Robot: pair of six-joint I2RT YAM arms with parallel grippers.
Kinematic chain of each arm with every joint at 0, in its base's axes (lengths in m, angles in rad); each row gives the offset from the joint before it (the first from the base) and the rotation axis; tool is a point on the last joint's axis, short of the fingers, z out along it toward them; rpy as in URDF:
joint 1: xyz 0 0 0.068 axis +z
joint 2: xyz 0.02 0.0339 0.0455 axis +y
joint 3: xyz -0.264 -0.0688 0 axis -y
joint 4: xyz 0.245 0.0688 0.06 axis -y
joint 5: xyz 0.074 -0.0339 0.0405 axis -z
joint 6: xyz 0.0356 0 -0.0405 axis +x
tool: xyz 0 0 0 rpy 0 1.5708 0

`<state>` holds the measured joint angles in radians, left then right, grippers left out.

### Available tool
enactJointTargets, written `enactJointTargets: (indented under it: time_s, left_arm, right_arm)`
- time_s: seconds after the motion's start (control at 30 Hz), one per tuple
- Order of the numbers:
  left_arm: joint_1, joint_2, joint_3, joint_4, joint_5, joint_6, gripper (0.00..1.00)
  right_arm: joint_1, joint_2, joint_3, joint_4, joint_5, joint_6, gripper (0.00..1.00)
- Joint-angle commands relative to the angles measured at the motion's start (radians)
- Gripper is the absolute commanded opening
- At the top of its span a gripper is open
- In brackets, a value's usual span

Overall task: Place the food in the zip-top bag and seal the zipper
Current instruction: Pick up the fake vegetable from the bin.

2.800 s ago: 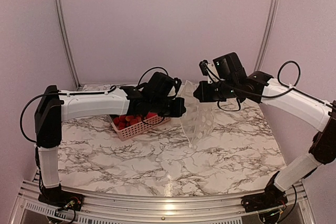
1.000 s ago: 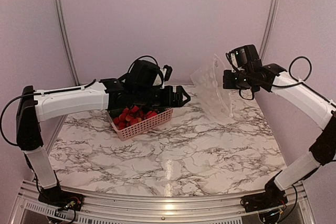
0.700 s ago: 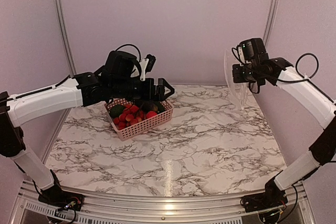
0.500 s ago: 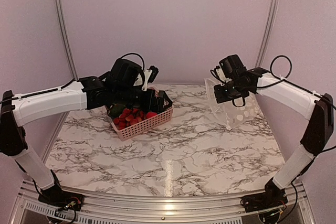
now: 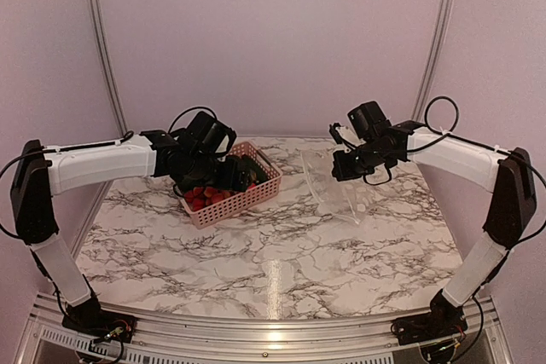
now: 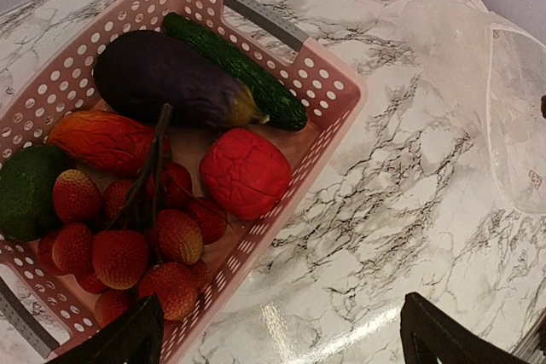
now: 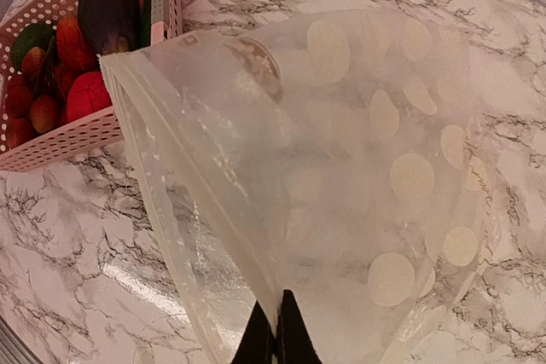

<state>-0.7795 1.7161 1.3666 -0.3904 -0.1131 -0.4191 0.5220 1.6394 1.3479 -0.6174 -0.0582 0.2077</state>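
Observation:
The food lies in a pink lattice basket: many red pieces, a dark eggplant, a green cucumber and an orange-red piece. My left gripper hovers open over the basket's right side, holding nothing, its fingertips spread wide. My right gripper is shut on an edge of the zip-top bag, clear with white dots. The bag hangs from it and slopes down to the table, right of the basket. The zipper runs along the mouth edge, which faces the basket.
The basket stands at the back left of the marble table. The pink back wall and two metal rails close the far side. The bag lies between the basket and the right arm.
My right gripper has swung the bag down from high at the back right towards the basket. My left gripper has drawn back and lowered over the basket, now open.

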Motion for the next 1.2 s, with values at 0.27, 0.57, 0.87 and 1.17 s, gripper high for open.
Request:
enactJointTargets:
  time_s: [0.27, 0.57, 0.87, 1.17]
  left_arm:
    - [0.148, 0.109, 0.15, -0.124, 0.1, -0.005, 0.87]
    - [0.236, 0.218, 0.27, -0.115, 0.105, -0.235, 0.77]
    - [0.238, 0.371, 0.422, -0.147, 0.061, -0.425, 0.79]
    - [0.26, 0.471, 0.487, -0.108, 0.077, -0.534, 0.76]
  right_arm:
    - [0.009, 0.0, -0.003, 0.039, -0.104, -0.001, 0.0]
    - [0.008, 0.002, -0.003, 0.03, -0.149, -0.007, 0.0]
    - [0.008, 0.011, -0.001, 0.038, -0.157, -0.007, 0.0]
    - [0.008, 0.002, -0.031, 0.067, -0.159, 0.015, 0.0]
